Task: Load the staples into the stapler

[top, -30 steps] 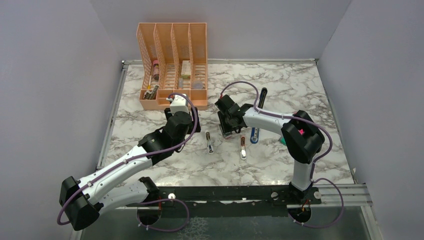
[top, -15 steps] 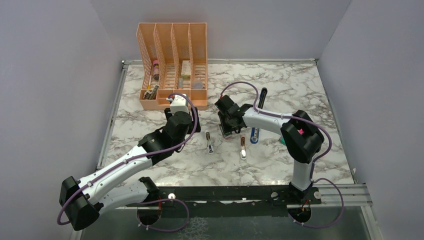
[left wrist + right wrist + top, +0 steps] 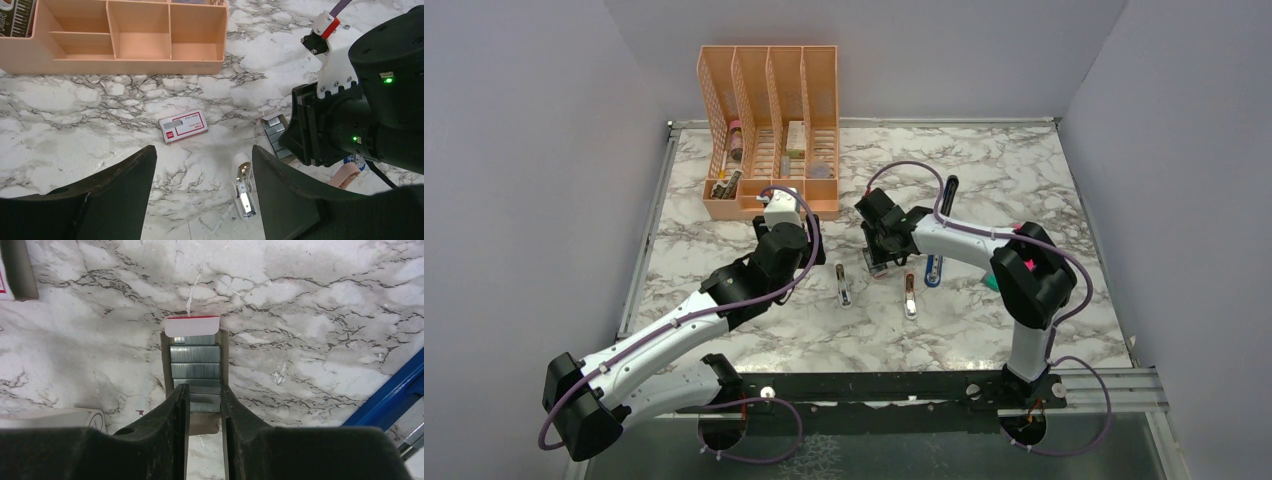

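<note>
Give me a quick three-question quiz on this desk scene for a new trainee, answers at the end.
1. True or false: the left gripper is open.
2. What shows between the right gripper's fingers? A. a coin B. the staples in their tray C. a key
3. What colour is the stapler?
Key: 1 true; 2 B; 3 blue.
</note>
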`<state>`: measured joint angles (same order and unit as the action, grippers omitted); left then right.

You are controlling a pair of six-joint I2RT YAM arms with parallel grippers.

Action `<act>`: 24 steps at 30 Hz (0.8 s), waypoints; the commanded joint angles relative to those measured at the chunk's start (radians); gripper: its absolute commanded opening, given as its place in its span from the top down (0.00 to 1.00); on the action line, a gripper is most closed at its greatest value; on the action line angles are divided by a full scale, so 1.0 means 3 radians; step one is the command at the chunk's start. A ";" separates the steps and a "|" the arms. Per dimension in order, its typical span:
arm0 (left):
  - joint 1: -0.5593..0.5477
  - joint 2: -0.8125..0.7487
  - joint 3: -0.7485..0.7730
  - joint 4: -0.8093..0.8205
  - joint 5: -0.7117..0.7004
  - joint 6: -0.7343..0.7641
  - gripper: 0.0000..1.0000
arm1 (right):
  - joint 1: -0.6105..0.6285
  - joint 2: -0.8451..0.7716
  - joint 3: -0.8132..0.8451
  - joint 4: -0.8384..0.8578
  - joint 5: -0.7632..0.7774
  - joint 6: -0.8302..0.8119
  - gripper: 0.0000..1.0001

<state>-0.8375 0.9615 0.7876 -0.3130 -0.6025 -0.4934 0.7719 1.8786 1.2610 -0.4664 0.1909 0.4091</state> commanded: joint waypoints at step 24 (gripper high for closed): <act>0.0020 -0.0073 0.0020 0.0017 -0.0130 -0.0057 0.29 | 0.0373 -0.0752 -0.0518 -0.0516 -0.0573 -0.0258 0.69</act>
<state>-0.8375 0.9611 0.7876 -0.3130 -0.6033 -0.4946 0.8501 1.6768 1.1458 -0.5728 0.0700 0.3519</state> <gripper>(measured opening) 0.713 0.307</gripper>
